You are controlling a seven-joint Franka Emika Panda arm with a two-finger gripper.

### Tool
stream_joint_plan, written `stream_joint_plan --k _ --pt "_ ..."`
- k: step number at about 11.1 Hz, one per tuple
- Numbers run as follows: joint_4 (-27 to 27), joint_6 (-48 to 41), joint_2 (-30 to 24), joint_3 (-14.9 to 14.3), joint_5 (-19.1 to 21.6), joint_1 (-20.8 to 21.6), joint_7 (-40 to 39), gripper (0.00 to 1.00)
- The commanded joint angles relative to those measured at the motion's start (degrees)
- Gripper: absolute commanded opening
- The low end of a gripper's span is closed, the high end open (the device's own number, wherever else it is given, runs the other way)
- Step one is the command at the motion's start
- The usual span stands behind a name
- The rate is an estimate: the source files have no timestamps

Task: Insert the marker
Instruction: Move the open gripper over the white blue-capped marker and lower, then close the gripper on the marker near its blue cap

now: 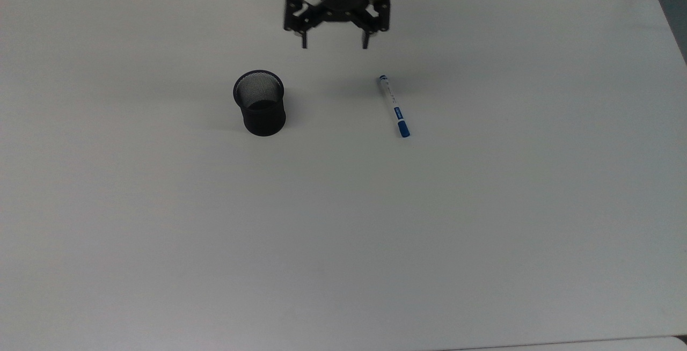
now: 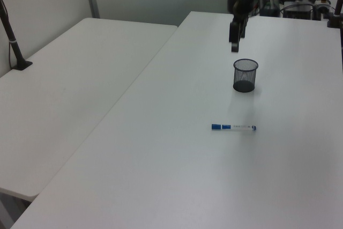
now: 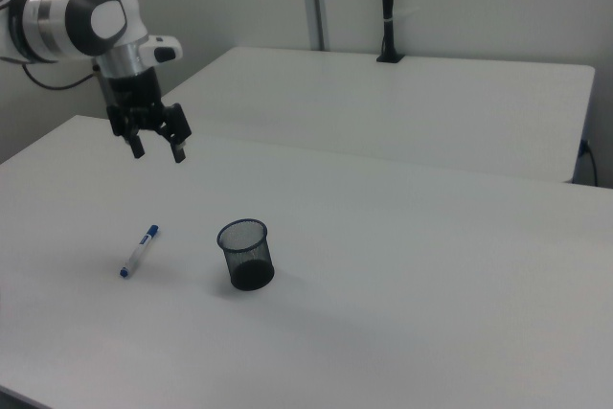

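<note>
The tool (image 1: 335, 45), its fingers spread apart and empty, hung above the white desk (image 1: 343, 233), between the black mesh cup (image 1: 260, 102) and the marker (image 1: 394, 106) in the top view. The marker lay flat on the desk, well apart from the cup. The slim round barrel looked liable to roll or skid if the fingers closed off-centre, and a pen gripped crosswise might catch the cup's rim and tip the light cup over.
</note>
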Motion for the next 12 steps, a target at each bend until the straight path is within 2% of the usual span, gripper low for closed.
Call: stream_joint_plan --k 1,3,5,9,12 --pt "-0.32 6.38 6.09 -0.38 0.42 5.45 0.56 1.00" --pt "-0.05 11.75 10.75 -0.38 0.07 7.48 5.20 1.00" --pt "-0.05 13.70 14.10 -0.03 -0.54 9.24 5.57 0.97" --pt "-0.05 17.39 19.11 -0.03 -1.51 11.44 7.32 0.70" --pt "-0.32 20.20 20.96 -0.03 -2.39 11.53 9.43 0.61"
